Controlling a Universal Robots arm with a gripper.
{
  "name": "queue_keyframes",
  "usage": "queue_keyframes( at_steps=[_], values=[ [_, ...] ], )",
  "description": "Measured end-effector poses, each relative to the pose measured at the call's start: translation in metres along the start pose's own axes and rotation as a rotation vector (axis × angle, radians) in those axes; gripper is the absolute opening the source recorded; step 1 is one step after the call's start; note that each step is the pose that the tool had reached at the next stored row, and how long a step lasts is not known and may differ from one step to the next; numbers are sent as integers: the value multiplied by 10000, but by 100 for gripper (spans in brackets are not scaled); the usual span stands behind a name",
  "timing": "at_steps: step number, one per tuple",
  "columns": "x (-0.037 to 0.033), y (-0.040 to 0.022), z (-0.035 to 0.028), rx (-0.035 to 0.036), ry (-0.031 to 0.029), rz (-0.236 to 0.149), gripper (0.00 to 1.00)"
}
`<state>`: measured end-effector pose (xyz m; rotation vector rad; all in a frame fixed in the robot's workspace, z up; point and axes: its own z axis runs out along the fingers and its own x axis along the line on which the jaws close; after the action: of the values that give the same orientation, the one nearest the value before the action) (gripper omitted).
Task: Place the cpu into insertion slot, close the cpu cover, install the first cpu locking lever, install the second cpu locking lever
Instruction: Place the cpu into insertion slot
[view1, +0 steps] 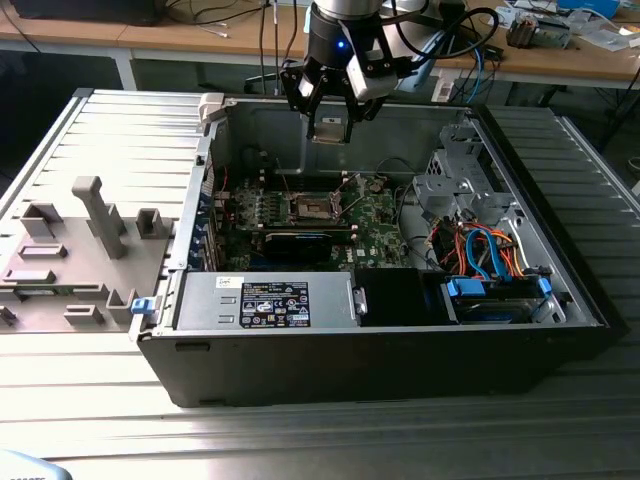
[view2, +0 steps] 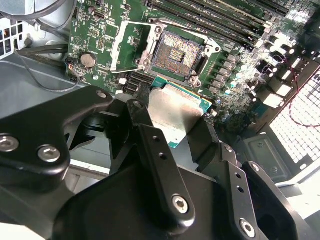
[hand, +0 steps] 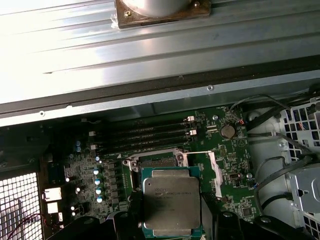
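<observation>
My gripper (view1: 330, 128) hangs above the open computer case, shut on the cpu (view2: 172, 112), a flat square chip with a silvery top (hand: 170, 200) and a green edge. The chip is held by two opposite edges between the black fingers (view2: 150, 135). Below it on the green motherboard (view1: 375, 225) lies the insertion slot (view2: 179, 54), a dark square socket with a silver rim (view1: 313, 207); in the first wrist view the chip partly hides the slot (hand: 157, 161). The cpu cover (view2: 126, 46) stands swung open to one side of the socket. The chip is well above the board, touching nothing else.
A power supply (view1: 270, 300) with a label fills the case's front. A drive cage with coloured cables (view1: 490, 255) sits at the exterior view's right. A grey fixture plate (view1: 80, 240) lies left of the case. Memory slots (hand: 145, 135) and a coin cell (hand: 228, 131) flank the socket.
</observation>
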<state>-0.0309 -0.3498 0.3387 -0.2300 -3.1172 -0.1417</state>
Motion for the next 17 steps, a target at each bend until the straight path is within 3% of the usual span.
queue_keyframes(
  at_steps=[17],
  values=[
    [0, 0, 0, -4, -16, 176, 55]
  ],
)
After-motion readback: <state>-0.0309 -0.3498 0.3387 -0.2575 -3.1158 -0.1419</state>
